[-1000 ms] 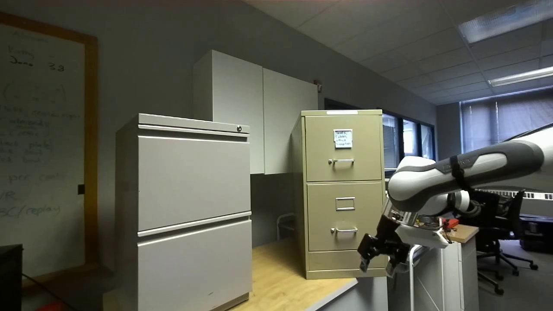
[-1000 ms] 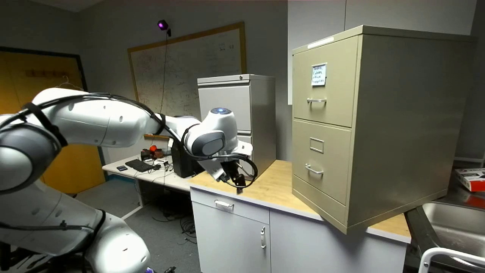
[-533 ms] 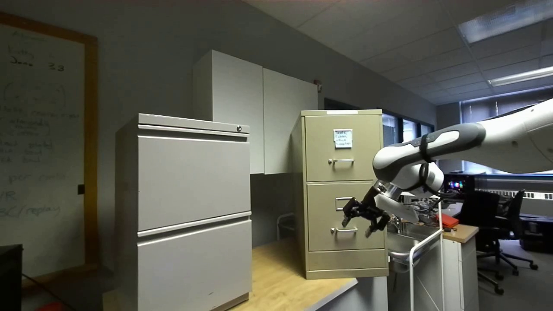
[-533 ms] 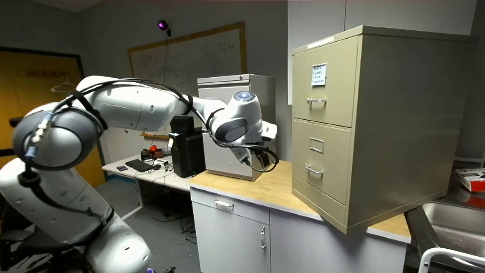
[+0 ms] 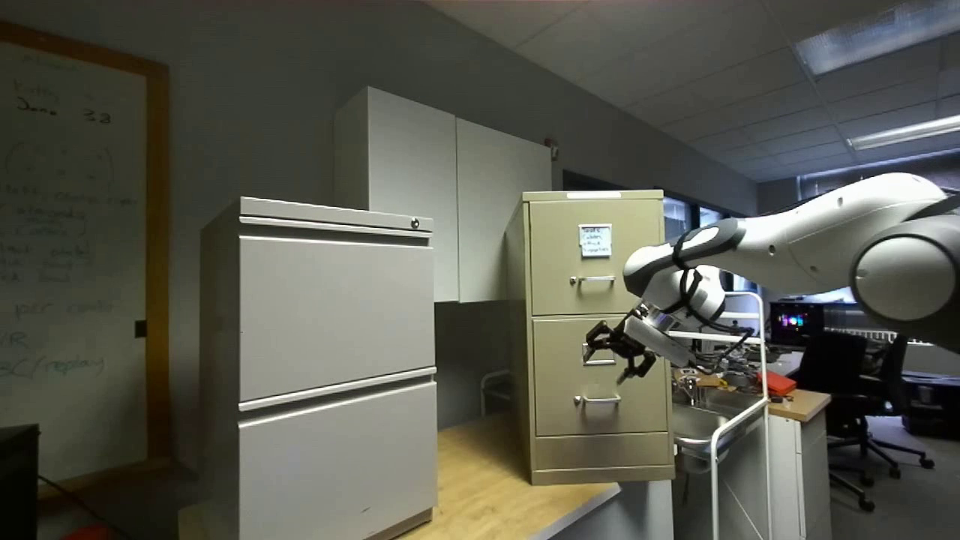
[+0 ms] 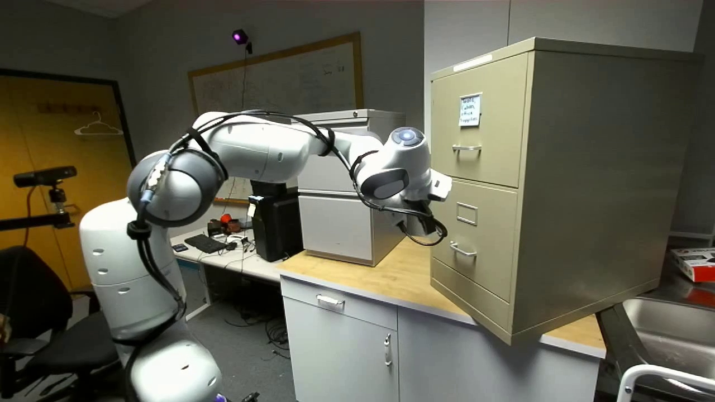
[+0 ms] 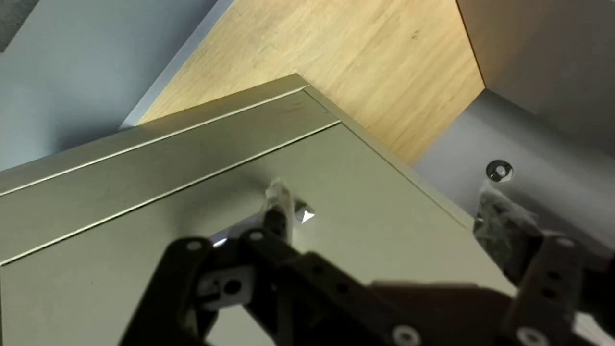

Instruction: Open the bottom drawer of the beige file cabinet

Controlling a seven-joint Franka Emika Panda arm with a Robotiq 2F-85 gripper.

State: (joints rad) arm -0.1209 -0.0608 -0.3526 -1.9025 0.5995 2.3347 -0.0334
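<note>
End effector, beige cabinet upright, facing it

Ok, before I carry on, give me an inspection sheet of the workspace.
Surface: wooden counter; beige cabinet juts past its edge at one front corner.
Job: bottom drawer shut, silver handle in view.
Clutter: red-and-white box by the sink.
Pincer: open, facing the bottom drawer; contact with the handle unclear.
Cables: black cables along the arm, looped near the pincer; loose cables on the floor.
Surroundings: grey cabinet on the same counter; whiteboard behind.
</note>
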